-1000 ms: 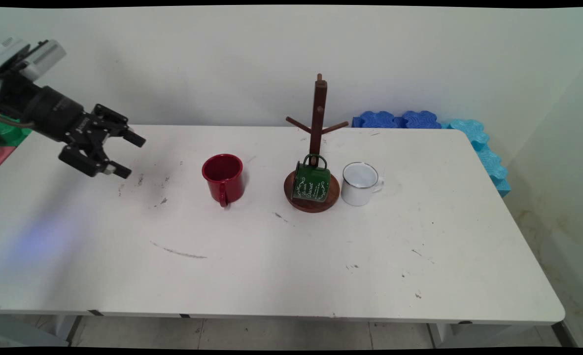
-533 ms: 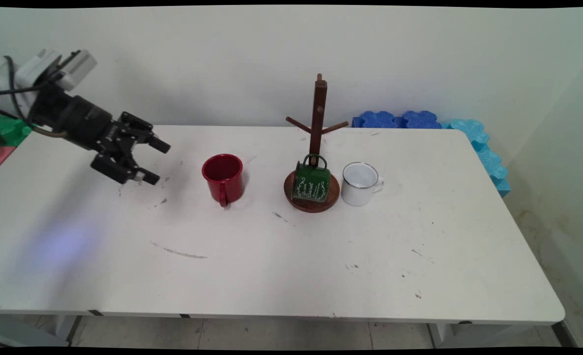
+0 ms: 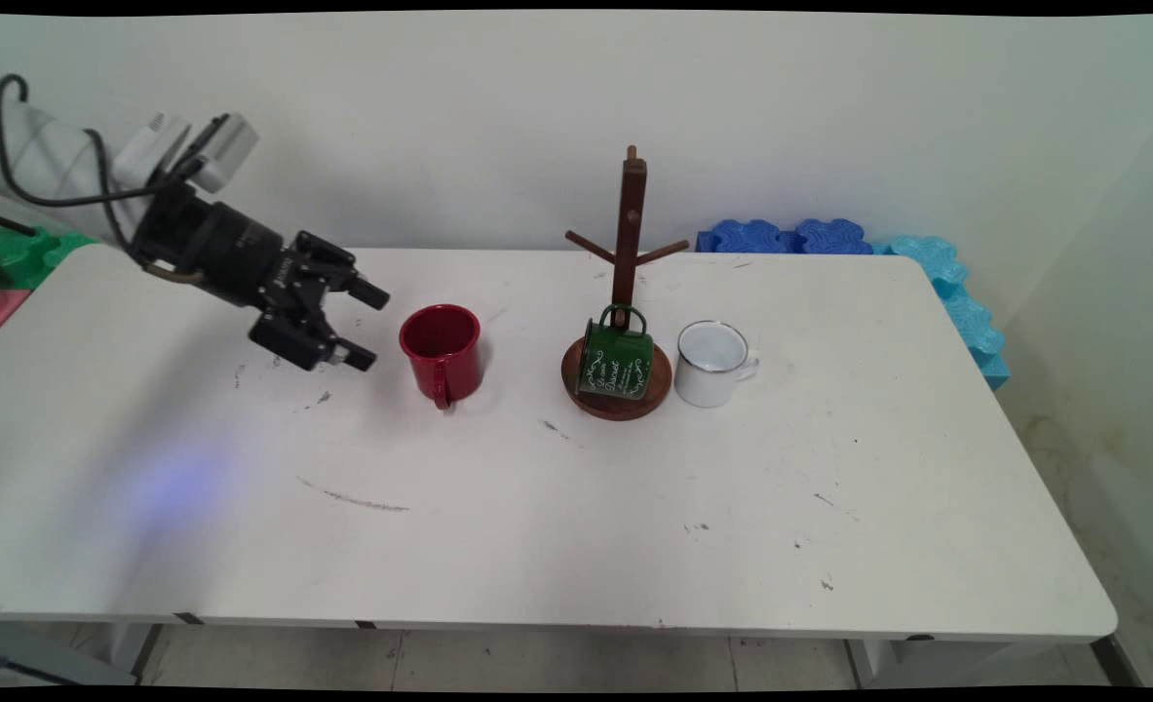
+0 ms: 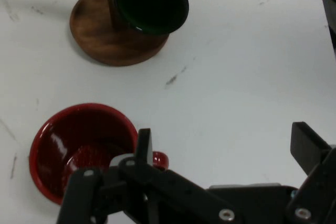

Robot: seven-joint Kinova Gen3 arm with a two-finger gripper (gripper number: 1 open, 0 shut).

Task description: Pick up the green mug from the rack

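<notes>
Table: white top (image 3: 557,526), scuffed with dark marks, running from the near edge to the wall; it carries the mug tree and the mugs.
Foam blocks: blue interlocking pieces (image 3: 790,237) at the far right corner of the table, a lighter blue row (image 3: 961,307) running down its right edge; green and red pieces (image 3: 11,263) at the far left edge.
Arm: white link (image 3: 45,156) entering from the upper left, with a black cable looped over it.
Mug tree: dark wooden post with pegs on a round base (image 3: 625,292), at the middle of the far half; in the hand view its base (image 4: 100,32) lies at the top.
Gripper: black two-finger claw (image 3: 366,327), tilted down to the right, just left of the red mug and above the tabletop; fingers spread wide, nothing between them; in the hand view (image 4: 220,150) one finger overlaps the red mug's rim.
Red mug: upright (image 3: 441,351), open mouth up, handle toward the near side, left of the mug tree; empty inside in the hand view (image 4: 79,145).
Green mug: hanging on its side (image 3: 615,361) from a low peg of the tree, handle against the post, white lettering on its wall; its dark mouth (image 4: 151,2) faces the hand camera.
White mug: upright (image 3: 712,363), dark rim, just right of the tree's base, handle to the right.
</notes>
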